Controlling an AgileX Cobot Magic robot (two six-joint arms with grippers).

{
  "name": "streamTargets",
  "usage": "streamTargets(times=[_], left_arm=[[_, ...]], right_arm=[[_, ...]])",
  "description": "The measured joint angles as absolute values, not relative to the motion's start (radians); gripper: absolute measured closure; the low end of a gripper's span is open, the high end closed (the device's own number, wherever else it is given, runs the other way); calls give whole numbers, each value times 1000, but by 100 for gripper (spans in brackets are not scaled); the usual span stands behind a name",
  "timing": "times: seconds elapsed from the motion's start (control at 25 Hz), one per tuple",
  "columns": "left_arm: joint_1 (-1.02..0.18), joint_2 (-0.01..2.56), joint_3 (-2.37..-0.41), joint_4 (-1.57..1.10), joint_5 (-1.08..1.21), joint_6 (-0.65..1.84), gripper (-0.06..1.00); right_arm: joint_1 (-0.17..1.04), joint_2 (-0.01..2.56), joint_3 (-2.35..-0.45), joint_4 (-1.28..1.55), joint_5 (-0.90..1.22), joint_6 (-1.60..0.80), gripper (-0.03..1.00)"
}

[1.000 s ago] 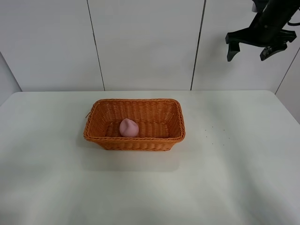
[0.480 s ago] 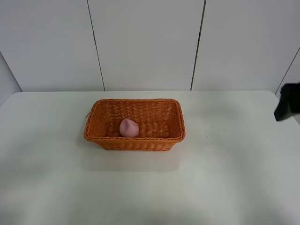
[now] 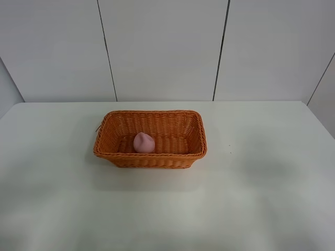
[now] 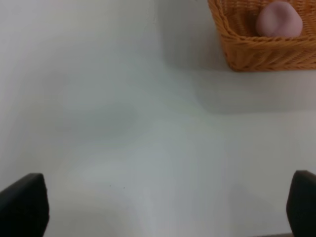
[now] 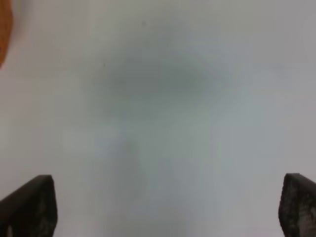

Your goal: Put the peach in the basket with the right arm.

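Since both arms are out of the high camera's frame, only the wrist views show them. In the right wrist view the right gripper (image 5: 168, 207) stands wide, its two black fingertips (image 5: 29, 205) at opposite edges of the picture with nothing between them, looking down on bare white table (image 5: 163, 123) with a soft shadow on it. A sliver of orange at one edge of that view is probably the basket, though too little shows to be sure. The left gripper (image 4: 158, 207) is likewise spread wide and empty over the table, with the wicker basket's (image 4: 256, 52) corner and the fruit visible beyond it.

Farther off, in the high view, the orange-brown wicker basket (image 3: 151, 157) sits on the table toward the middle, its long side facing the camera. The peach (image 3: 143, 142) lies inside it on the woven floor, left of the basket's centre and nearer the front wall, pointed tip up.

By my reading the task's placing step is done: the fruit is in the basket and nothing holds it. What remains, if anything, is for the right arm to settle at rest clear of the basket; no further grasp appears called for.
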State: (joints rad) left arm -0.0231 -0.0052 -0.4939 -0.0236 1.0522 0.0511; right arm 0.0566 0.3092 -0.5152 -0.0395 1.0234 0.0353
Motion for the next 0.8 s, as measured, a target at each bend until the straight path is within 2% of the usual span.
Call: streamTargets(times=[0.24,0.8], left_arm=[[-23,-5,-494,-24,1052,51,-4],[-23,-5,-494,-24,1052,51,-4]], right_arm=[[57,116,-490,-40,1027,44,27],[57,-3,-488,-42,1028,62,27]])
